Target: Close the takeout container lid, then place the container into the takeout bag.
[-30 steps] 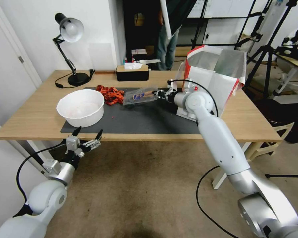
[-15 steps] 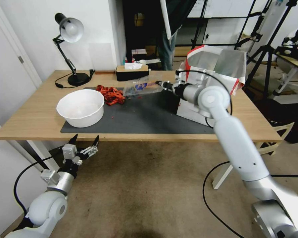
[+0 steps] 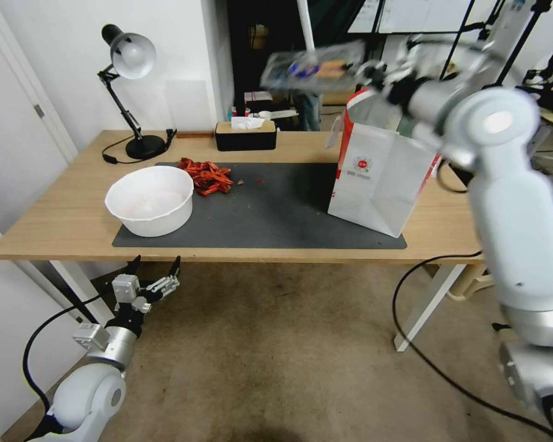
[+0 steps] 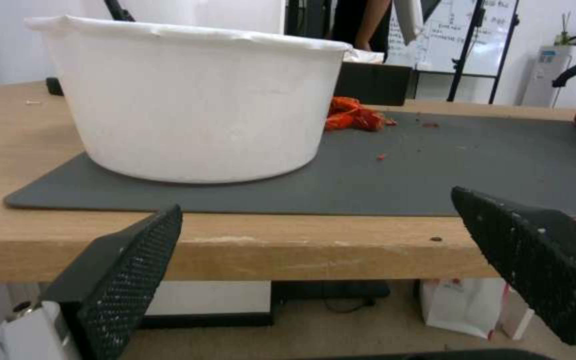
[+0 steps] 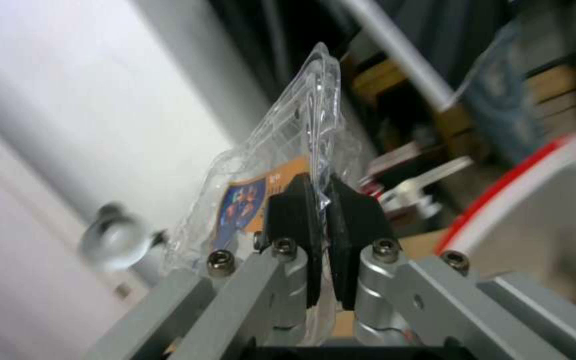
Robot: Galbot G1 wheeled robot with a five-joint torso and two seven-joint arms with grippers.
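Lab or studio (tripods (image 3: 501, 92), whiteboard (image 4: 465, 35), wooden table (image 3: 61, 209))

We see the clear takeout container (image 3: 313, 69) pinched in our right gripper's (image 5: 323, 197) black pads, its lid (image 5: 251, 197) bearing a blue-orange label. Just beside that gripper stands the white takeout bag (image 3: 381, 178), red-sided with a round red logo. Beyond our left gripper (image 3: 153, 269): white bowl (image 3: 149, 199), dark grey mat (image 3: 276, 215).

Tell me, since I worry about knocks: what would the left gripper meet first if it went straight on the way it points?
Probably the table's front edge; the open left gripper faces it, though depth is unclear.
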